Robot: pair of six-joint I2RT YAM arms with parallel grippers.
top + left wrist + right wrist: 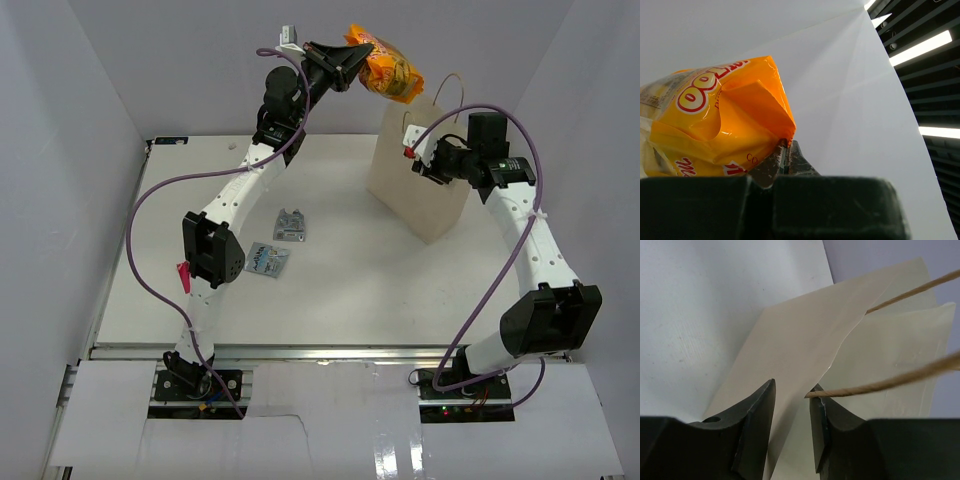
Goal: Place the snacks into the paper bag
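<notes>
High above the back of the table, my left gripper (350,55) (785,145) is shut on a corner of the orange snack packet (390,68) (715,130), just left of the paper bag's mouth. The tan paper bag (420,190) (790,340) stands upright at the right rear. My right gripper (412,152) (792,387) is at its upper rim, jaws apart, with the near paper wall running between them. A twisted handle (900,380) ends at the right fingertip. Two silver-blue snack packets (291,225) (267,259) lie flat on the table.
A small red thing (183,275) peeks out beside the left arm's elbow. White walls close in the table on the left, back and right. A purple cable (150,210) loops off the left arm over the table's left side.
</notes>
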